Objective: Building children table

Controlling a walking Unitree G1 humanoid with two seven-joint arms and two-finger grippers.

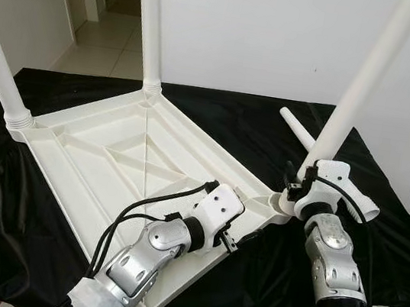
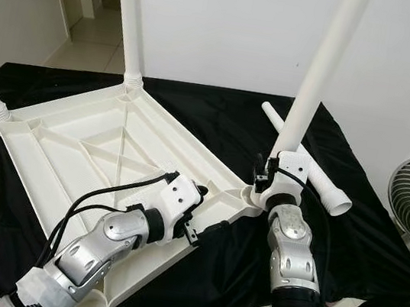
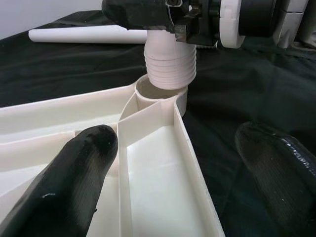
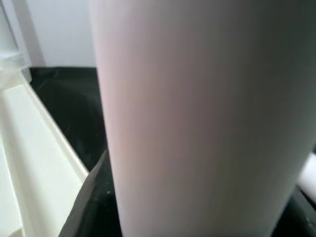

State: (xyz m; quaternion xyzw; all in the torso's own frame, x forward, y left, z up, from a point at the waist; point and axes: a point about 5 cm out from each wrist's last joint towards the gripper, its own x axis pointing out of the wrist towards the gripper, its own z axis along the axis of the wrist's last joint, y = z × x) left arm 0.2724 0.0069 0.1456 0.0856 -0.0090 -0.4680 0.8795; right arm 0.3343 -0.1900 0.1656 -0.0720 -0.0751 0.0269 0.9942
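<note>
I have the right pincer [image 2: 267, 180] clamped on the leg [image 2: 318, 78], ribbed end just above the tabletop's [image 2: 60, 140] corner socket [image 3: 160, 94]. My left pincer [image 3: 177, 173], fingers wide apart, straddles the tabletop's rim beside it.

You get bright, even daylight, soft shadows on the black cloth [image 1: 21, 195], eye views sharp, left wrist fingertips [image 3: 69, 187] out of focus, table leg [image 4: 197, 113] a close blur.

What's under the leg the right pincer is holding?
The corner socket of the upturned tabletop sits right under the leg, whose ribbed end is just above or entering it. The socket's bottom is hidden.
</note>
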